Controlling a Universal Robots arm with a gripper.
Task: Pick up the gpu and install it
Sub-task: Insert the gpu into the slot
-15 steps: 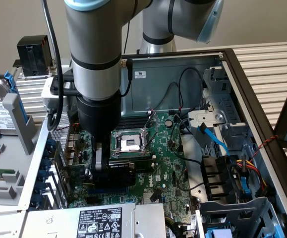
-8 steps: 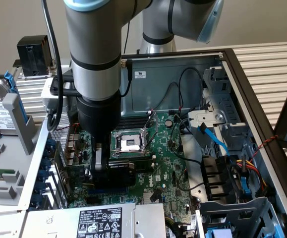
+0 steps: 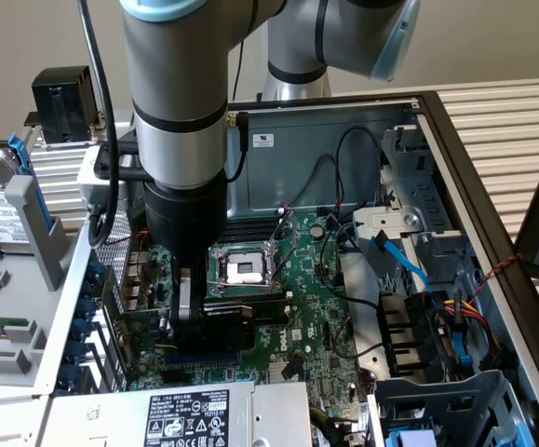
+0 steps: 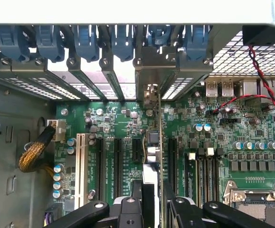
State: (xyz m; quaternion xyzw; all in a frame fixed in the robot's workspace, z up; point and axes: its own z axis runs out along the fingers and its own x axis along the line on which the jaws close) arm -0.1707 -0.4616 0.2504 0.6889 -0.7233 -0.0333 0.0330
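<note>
Grip: tool (image 3: 187, 315) pinches gpu (image 3: 230, 315) by its upper edge. The card stands upright over the motherboard (image 3: 320, 307), just beside the CPU socket (image 3: 243, 268), bracket end toward the case's rear wall. Seating depth unclear. Judgement: hold card square along its slot, line bracket with the open rear gap, press straight down, evenly, no twist.

Ext. view: soft, even light; you see the arm (image 3: 176, 102) shading the gpu (image 3: 227, 315). Wrist view: glare thru vent mesh (image 4: 244, 58); case wall (image 4: 14, 142) dim.
</note>
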